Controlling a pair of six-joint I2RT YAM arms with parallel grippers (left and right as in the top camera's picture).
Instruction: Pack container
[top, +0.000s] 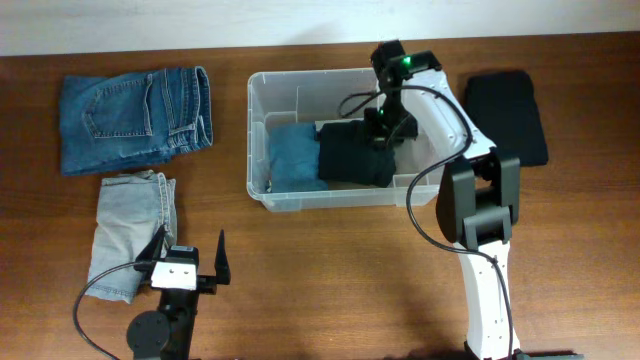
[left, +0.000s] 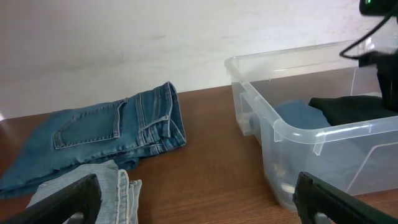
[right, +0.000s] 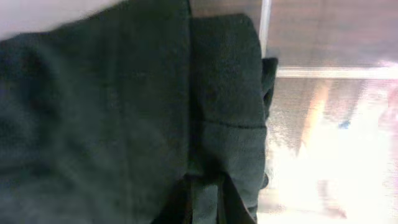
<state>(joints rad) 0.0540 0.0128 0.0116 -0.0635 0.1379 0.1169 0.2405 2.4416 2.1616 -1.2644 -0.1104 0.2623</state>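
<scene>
Evidently queued for packing along the desk's left edge: found folded blue jeans toward the back and pale jeans nearer the front. Noted left gripper just beside the pale pair, jaws spread fully wide, holding nothing. Found the container mid-desk toward the back edge, with a blue garment flat in its left half. Saw right gripper down inside, pinched shut on a black garment, likely to settle it alongside. Spotted another black fold near the right edge. Read no writing anywhere.
</scene>
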